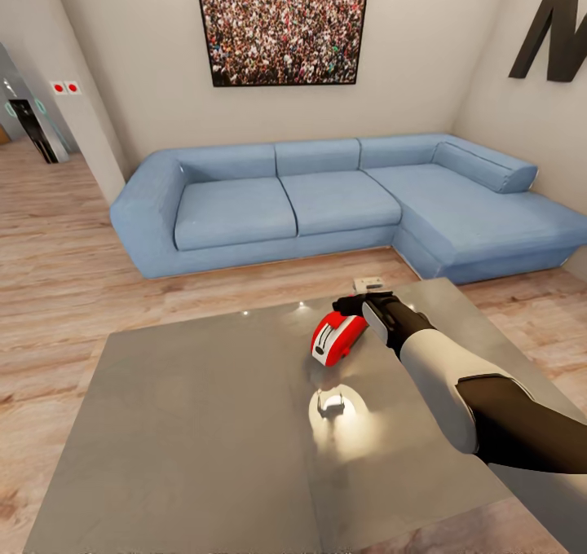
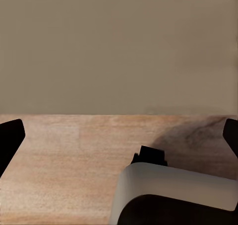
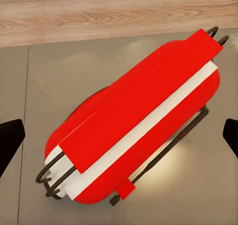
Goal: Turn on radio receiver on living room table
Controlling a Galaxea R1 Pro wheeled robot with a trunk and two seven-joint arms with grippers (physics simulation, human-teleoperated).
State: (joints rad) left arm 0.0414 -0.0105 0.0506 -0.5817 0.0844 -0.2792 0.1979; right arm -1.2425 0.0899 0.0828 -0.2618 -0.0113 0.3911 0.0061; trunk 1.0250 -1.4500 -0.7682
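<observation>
I stand at the near edge of the large low rectangular table with its glossy grey top [image 1: 187,424], in the living room with pale wood plank floor [image 1: 57,277] and beige walls. Beyond the table sits the blue L-shaped sofa [image 1: 326,200], with the framed crowd photo [image 1: 281,24] on the wall above it and a big black letter [image 1: 558,28] on the wall to my right.

The small red radio receiver with rounded corners and a white-silver edge band [image 1: 337,338] rests on the table, right of the middle and toward the far edge, tipped so its banded edge faces up toward me. A bright lamp reflection [image 1: 336,407] glows on the tabletop just nearer to me than the radio.

My right arm reaches out over the table, and my right gripper [image 1: 356,304] hovers just beside the radio's far right end; I cannot tell whether it touches. In my right wrist view the radio [image 3: 134,125] lies directly ahead, its red handle strip and thin dark wire loops visible, and my two dark fingertips [image 3: 10,138] sit at the picture's outer edges, jaws spread wide with the radio between them.

My left gripper [image 2: 119,135] is also spread, fingertips [image 2: 11,135] wide apart, facing plank floor and the grey tabletop's edge.
</observation>
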